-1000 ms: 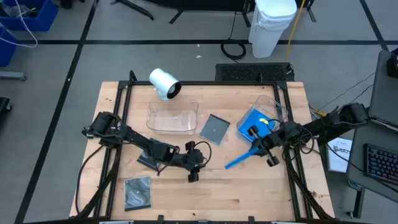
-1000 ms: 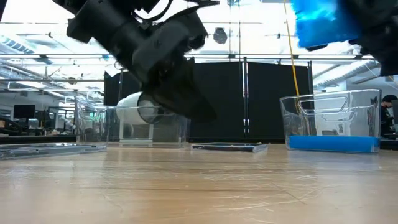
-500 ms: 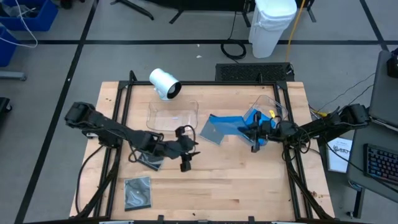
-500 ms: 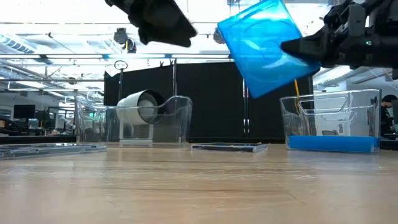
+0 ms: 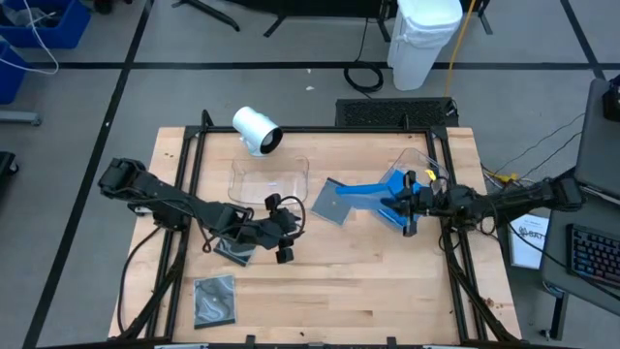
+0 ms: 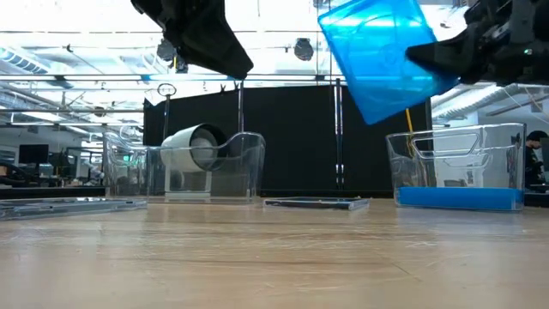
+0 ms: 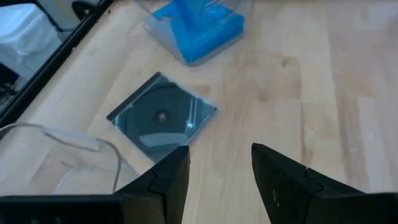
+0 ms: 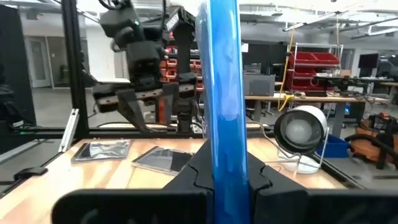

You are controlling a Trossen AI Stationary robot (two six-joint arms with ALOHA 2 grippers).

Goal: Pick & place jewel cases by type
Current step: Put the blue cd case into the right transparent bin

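**Q:** What do we see on the right side of the tabletop (image 5: 320, 281)?

**A:** We see the right hand (image 5: 401, 202) clamped on a blue case (image 5: 354, 190), held in the air on edge. In the low view the blue case (image 6: 377, 51) hangs tilted, well above the wood and higher than the clear tray (image 6: 459, 163) on the right. A second blue case (image 6: 459, 198) lies flat in that tray.

**Q:** And the left hand?

**A:** We find the left hand (image 5: 279, 225) raised over the middle-left of the tabletop, its fingers (image 7: 168, 177) parted to a middling gap and holding nothing. Its wrist view looks down on a dark case with a disc (image 7: 163, 117) lying flat on the wood, with the blue tray beyond it.

**Q:** Where are the other cases?

**A:** From above, that dark disc case (image 5: 334, 201) sits mid-table, partly under the raised blue one. Another dark case (image 5: 233, 248) lies beside the left arm, and a third (image 5: 215, 299) rests near the front-left corner. We count an empty-looking clear tray (image 5: 268, 183) at the back, with a white cylinder (image 5: 256, 130) on its side just behind it.
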